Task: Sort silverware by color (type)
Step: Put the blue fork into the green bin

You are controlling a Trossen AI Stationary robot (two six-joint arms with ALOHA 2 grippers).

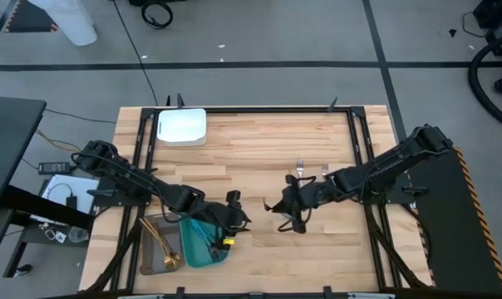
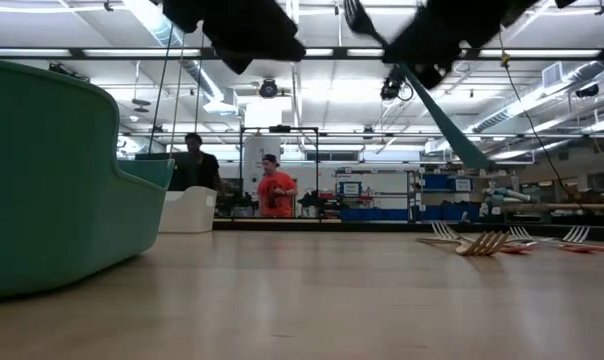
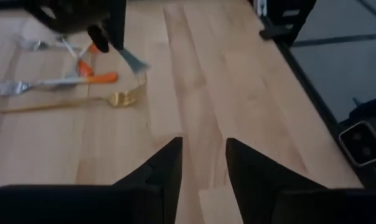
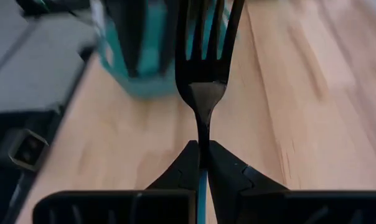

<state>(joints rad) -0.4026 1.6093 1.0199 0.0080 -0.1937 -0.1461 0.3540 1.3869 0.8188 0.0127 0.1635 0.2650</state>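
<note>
My right gripper (image 1: 278, 206) hangs over the middle of the table, shut on a teal-blue fork (image 4: 203, 93) whose tines point toward the teal tray (image 1: 203, 242). My left gripper (image 3: 203, 163) stands open with nothing between its fingers, just above that tray's right side (image 1: 237, 216). More silverware lies flat on the wood behind the right gripper: a gold fork (image 3: 76, 102), an orange piece (image 3: 99, 78) and a silver fork (image 3: 14, 86). The grey tray (image 1: 155, 249) holds gold pieces. My right gripper pinches the fork's slim neck (image 4: 202, 146), just behind the head, between its two fingers. The fingers lie along the fork, coming from the table's right and slanting down. The fork is lifted clear and tilted, tines up, with its handle (image 2: 452, 125) slanting down behind the fingers.
A white tray (image 1: 182, 126) stands at the far left of the table. The grey and teal trays sit side by side at the near left edge. Bare wood lies between the two grippers and along the near edge. People stand in the room beyond the table.
</note>
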